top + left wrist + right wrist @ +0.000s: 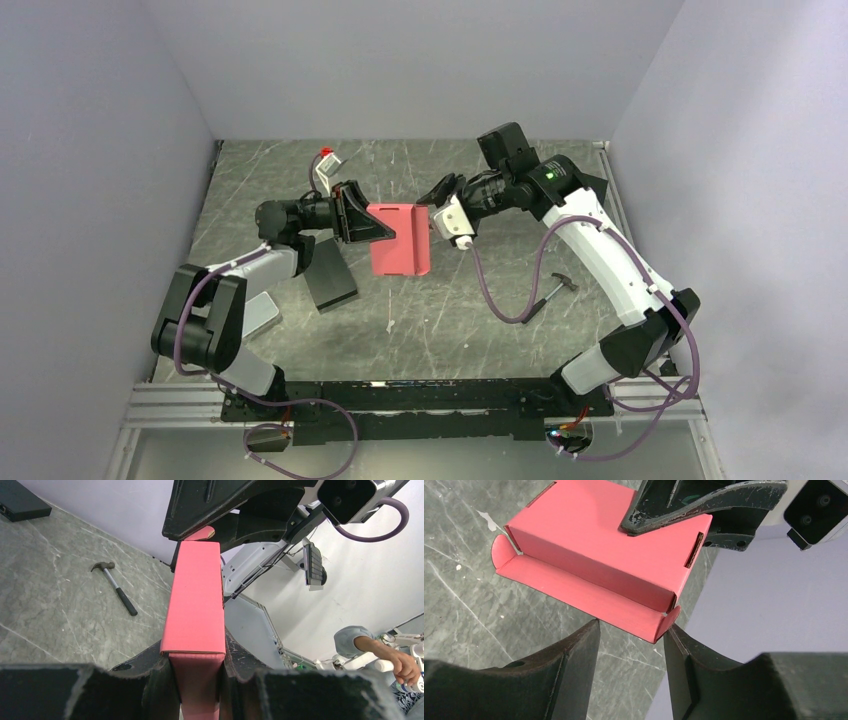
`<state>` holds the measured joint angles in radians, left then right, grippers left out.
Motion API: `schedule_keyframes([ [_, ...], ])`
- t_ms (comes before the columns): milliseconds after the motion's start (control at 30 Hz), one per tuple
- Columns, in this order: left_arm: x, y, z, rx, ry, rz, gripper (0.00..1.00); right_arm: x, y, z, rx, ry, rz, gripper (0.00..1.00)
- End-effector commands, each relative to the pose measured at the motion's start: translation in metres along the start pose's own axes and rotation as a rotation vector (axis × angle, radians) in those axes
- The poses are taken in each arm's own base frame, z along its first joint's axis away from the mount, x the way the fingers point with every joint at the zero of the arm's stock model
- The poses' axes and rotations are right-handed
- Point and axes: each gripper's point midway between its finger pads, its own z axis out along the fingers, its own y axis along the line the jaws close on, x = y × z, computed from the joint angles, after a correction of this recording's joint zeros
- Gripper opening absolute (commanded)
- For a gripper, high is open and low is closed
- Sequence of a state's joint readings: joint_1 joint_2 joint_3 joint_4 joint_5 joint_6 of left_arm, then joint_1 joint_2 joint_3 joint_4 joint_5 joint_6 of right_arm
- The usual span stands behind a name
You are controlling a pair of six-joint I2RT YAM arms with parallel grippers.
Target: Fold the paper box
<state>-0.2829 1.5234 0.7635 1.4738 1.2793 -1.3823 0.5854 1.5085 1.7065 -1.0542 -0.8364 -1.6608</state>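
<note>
— How did the jaws stand?
— The left gripper (pixel 197 672) was clenched on the paper box (pixel 196 605), a finger on each broad face. The right gripper (pixel 631 630) was spread, with the open flap (pixel 589 597) just at its gap, unpinched.
— And the box?
— It was held up between the arms, seemingly clear of the table (pixel 450 320).
— How would it handle?
— Light, thin card, I'd judge, easily creased or crushed. Press the flap near its fold.
— Any writing?
— None; plain pink. The hammer (pixel 552 294) and black box (pixel 328 280) showed nothing legible.
</note>
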Motion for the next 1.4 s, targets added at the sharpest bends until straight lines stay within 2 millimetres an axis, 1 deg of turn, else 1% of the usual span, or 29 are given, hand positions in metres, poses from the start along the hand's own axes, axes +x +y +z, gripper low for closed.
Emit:
schedule_keyframes([
  [0, -0.0136, -0.0111, 0.0046, 0.037, -0.006, 0.082, 0.02, -0.0113, -0.014, -0.0061, 0.023, -0.004, -0.069, 0.52],
  [167, -0.016, -0.0099, 0.0054, 0.037, -0.008, 0.062, 0.02, -0.011, -0.0147, -0.0052, 0.02, 0.014, -0.085, 0.52],
  [433, -0.0197, -0.0075, 0.0066, 0.036, -0.014, 0.037, 0.01, -0.0085, -0.0149, -0.0039, 0.017, 0.044, -0.098, 0.47],
  [667, -0.0225, -0.0068, 0.0074, 0.037, -0.019, 0.028, 0.01, -0.0069, -0.0144, -0.0032, 0.017, 0.062, -0.105, 0.45],
  [1000, -0.0217, -0.0054, 0.0082, 0.038, -0.016, 0.015, 0.01, -0.006, -0.0148, 0.0002, 0.016, 0.069, -0.105, 0.45],
  [1367, -0.018, -0.0043, 0.0117, 0.047, -0.001, 0.0, 0.01, -0.0028, -0.0225, 0.0022, 0.038, 0.091, -0.089, 0.43],
])
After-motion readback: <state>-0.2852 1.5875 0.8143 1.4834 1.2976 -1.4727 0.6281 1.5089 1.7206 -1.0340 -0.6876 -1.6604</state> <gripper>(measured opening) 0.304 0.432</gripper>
